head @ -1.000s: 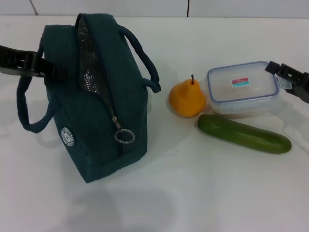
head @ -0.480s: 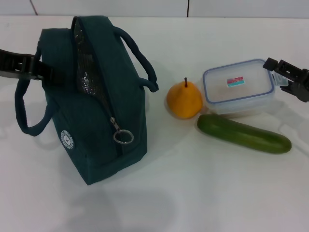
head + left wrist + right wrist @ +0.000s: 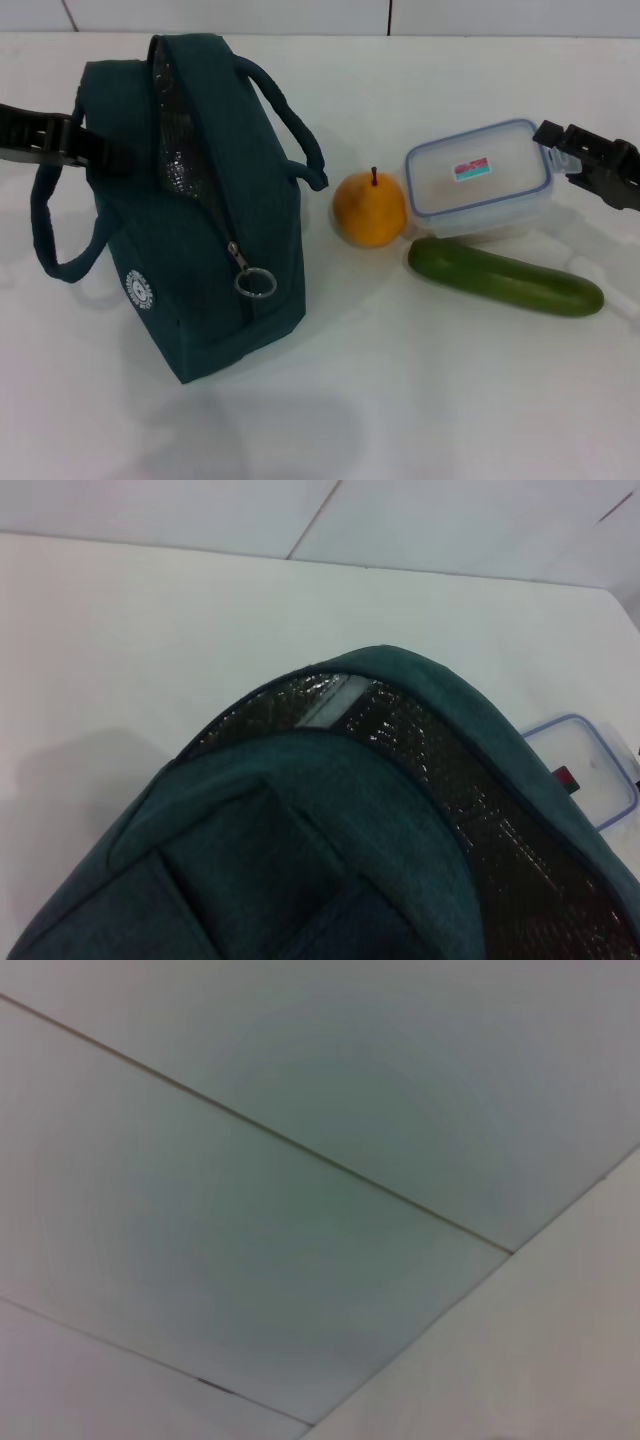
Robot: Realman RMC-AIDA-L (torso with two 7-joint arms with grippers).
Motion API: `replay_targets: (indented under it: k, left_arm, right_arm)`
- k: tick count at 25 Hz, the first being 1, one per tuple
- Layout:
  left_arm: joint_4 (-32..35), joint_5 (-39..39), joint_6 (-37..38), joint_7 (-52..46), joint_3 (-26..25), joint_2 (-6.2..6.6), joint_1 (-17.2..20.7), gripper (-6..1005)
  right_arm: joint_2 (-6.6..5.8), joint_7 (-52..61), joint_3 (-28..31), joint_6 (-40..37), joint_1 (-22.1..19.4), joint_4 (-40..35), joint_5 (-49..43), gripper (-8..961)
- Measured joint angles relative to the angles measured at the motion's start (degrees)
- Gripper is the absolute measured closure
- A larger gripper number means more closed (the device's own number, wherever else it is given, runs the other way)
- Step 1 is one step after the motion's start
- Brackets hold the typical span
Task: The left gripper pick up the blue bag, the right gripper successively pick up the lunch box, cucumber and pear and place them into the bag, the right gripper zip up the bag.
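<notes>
Left gripper [image 3: 100,150] clamped on blue bag [image 3: 200,230], left side of table [image 3: 400,400]. Right gripper [image 3: 556,148] closing on lunch box [image 3: 478,180] at right edge, tilted. Pear [image 3: 369,209] touching box; cucumber [image 3: 505,277] just in front.

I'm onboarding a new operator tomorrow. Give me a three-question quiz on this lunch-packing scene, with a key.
1. True or false: the blue bag is zipped shut.
2. Which item lies nearest the robot: A pear, B cucumber, C lunch box?
3. Fill in: the right gripper is at the ___.

Key:
1. False. Its top gapes, showing the foil lining, while the left gripper is at its side.
2. B.
3. Lunch box, at its far right corner.
</notes>
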Motion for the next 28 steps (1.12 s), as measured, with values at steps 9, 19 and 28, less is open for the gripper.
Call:
replay_targets:
  k: [9,19,28]
  left_arm:
    - [-0.89,0.0,-0.03,0.09,0.03,-0.01,-0.12,956]
    - [-0.96,-0.01,-0.02,1.32,0.01,-0.18,0.0,956]
    - [-0.96,-0.4,0.03,1.5,0.0,-0.39,0.01,956]
  right_arm:
    - [0.72,0.6,0.31,0.0,0.24,-0.08,-0.03,480]
    - [1.55,2.7,0.46,1.73,0.16,0.3,0.06,764]
    - [1.76,3.72,0.54,1.81,-0.97,0.28,2.36,860]
